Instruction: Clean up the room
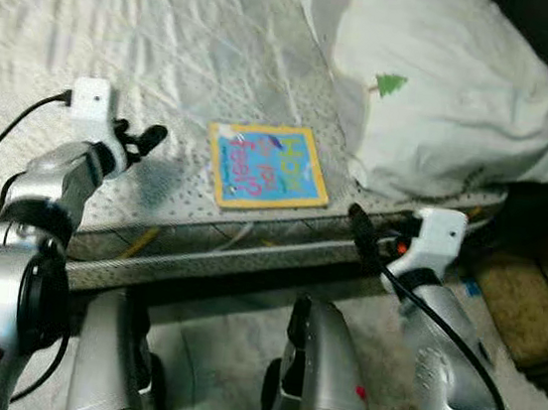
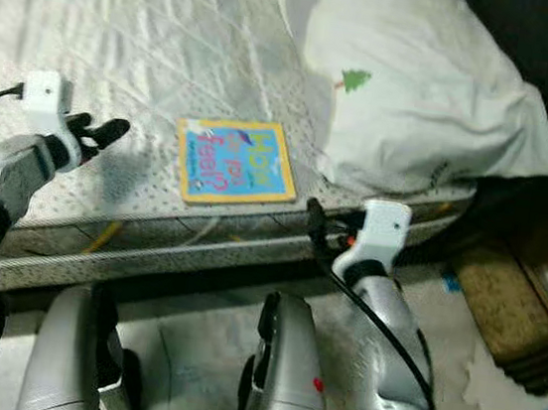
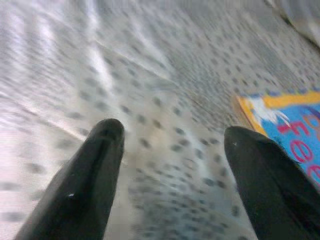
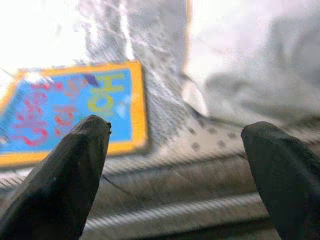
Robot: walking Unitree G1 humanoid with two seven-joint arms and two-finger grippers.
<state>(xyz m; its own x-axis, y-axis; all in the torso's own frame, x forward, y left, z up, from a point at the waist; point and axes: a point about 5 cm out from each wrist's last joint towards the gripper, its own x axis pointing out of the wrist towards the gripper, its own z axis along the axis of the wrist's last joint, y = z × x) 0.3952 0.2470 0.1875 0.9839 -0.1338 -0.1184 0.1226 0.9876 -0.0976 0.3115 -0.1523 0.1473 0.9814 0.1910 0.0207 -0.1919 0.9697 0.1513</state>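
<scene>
Book (image 1: 267,166) between both open jaws

We see a blue, yellow-bordered book (image 1: 267,166) lying flat on the bed (image 1: 154,40). It sits between our left tool (image 1: 142,139) and right tool (image 1: 359,226), touching neither.

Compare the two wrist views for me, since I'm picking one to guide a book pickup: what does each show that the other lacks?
Left wrist view: open dotted mattress ahead of the left gripper, with just the book's corner at one side. Right wrist view: most of the book's cover, the pillow beside it, and the mattress's front edge near the right gripper. Both: open jaws, book, dotted mattress.
</scene>
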